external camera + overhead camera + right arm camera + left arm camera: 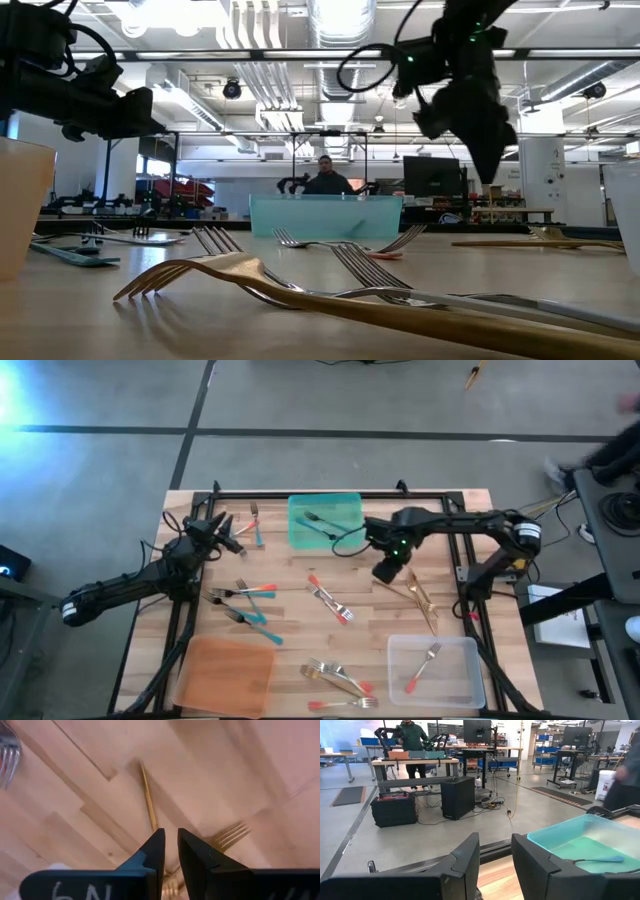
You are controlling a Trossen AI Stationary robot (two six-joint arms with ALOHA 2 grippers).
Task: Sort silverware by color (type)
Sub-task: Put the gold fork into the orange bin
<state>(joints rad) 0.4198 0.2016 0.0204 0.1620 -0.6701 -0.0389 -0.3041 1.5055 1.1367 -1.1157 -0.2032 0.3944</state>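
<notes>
Silverware lies scattered on the wooden table: teal-handled forks, a red-handled fork, gold and red ones near the near edge, and two gold forks. Two forks lie in the teal tray, another in the clear tray. My right gripper hangs above the table, pointing down, empty, its fingers a narrow gap apart. In its wrist view a gold fork's handle and tines lie below it. My left gripper waits near the far left, slightly open and empty.
An orange tray sits at the near left, the clear tray at the near right and the teal tray at the far middle. A teal-handled fork lies beside my left gripper. A black frame borders the table. A person stands beyond the far edge.
</notes>
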